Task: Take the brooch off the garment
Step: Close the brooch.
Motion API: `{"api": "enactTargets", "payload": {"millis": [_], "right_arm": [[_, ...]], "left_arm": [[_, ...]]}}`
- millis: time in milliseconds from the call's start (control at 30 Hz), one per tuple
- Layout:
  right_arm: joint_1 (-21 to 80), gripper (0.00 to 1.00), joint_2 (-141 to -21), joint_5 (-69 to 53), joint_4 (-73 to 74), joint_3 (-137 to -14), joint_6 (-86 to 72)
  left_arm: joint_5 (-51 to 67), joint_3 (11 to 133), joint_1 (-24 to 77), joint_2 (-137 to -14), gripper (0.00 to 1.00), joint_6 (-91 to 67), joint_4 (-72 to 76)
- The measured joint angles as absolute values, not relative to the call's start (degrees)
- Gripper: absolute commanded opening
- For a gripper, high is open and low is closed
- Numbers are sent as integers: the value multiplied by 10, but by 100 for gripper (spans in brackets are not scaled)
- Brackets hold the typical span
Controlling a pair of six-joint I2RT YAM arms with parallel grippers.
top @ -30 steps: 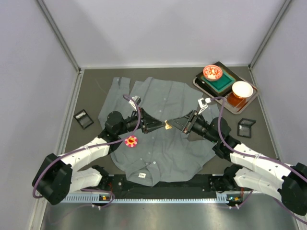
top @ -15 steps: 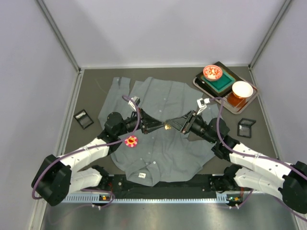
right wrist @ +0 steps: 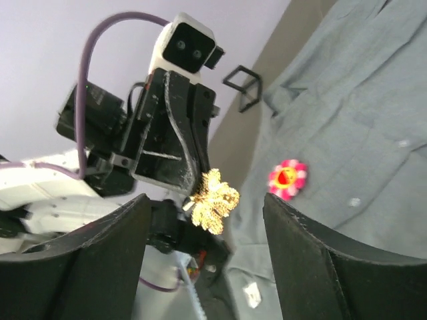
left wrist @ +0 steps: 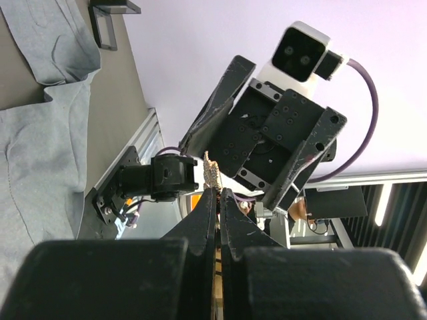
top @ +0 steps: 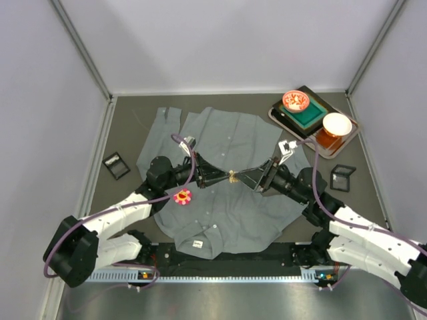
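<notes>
Two brooches are showing, and the one in hand is the gold brooch (right wrist: 212, 201), a small leaf-like piece that the left gripper (left wrist: 217, 193) is pinching by its lower edge between closed fingertips, up in the air over the middle of the garment (top: 227, 140) and no longer touching the cloth. The right gripper (top: 250, 177) is facing it with its jaws standing wide apart, one finger on either side of the gold brooch and neither one touching it. The other piece, a pink and red flower brooch (top: 181, 196), is lying on the grey cloth beside the left arm; whether it is pinned through cannot be told. The gold brooch is looking light, thin and stiff, with a lacy, ragged outline that is likely bending or snagging easily, so a pinch across its flat body near the middle is seeming safer than one on the frilled tips, and a smooth metal face may be slipping in hard jaws. The garment is soft and limp and is lying spread flat on the table (top: 127, 123), so it would be lifting with anything still fastened to it. Counting the rest: one garment, two arms, one tray (top: 275, 115) at the far right holding two bowls (top: 337, 123), and two black stands (top: 117, 165), one lying on either side of the cloth
</notes>
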State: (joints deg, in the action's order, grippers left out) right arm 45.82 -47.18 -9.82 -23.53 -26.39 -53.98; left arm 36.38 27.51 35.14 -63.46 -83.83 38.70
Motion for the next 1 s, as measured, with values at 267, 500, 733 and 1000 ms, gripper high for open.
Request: {"api": "enactTargets", "payload": {"millis": [267, 500, 733, 1000], "right_arm": [[454, 60, -365, -122, -86, -279, -240], [614, 44, -404, -16, -96, -270, 36], [696, 37, -435, 87, -202, -233, 225], [697, 31, -505, 102, -248, -232, 320]], "left_arm": [[350, 312, 351, -609, 0, -834, 201], [291, 396, 351, -580, 0, -852, 1], [259, 418, 351, -576, 0, -888, -126], [254, 412, 351, -570, 0, -929, -153]]}}
